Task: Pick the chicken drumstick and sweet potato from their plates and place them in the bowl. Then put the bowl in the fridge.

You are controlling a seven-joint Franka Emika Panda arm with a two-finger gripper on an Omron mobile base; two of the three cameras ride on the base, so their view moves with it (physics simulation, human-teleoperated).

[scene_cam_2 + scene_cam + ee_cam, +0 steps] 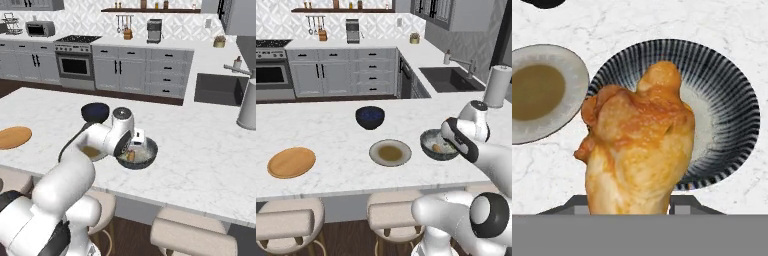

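Note:
My gripper is shut on the chicken drumstick, a lumpy golden-brown piece with its knobby end pointing away from the hand. It hangs just above the grey-blue speckled bowl, which stands on the island counter. The drumstick shows as a small orange spot over the bowl's inside. Left of the bowl lies the grey-rimmed plate with nothing on it, and the wooden plate sits bare at the far left. The sweet potato and the fridge are out of view.
A dark navy bowl stands behind the grey-rimmed plate. A paper towel roll rises at the counter's right, beside the sink. Stools line the near edge of the island.

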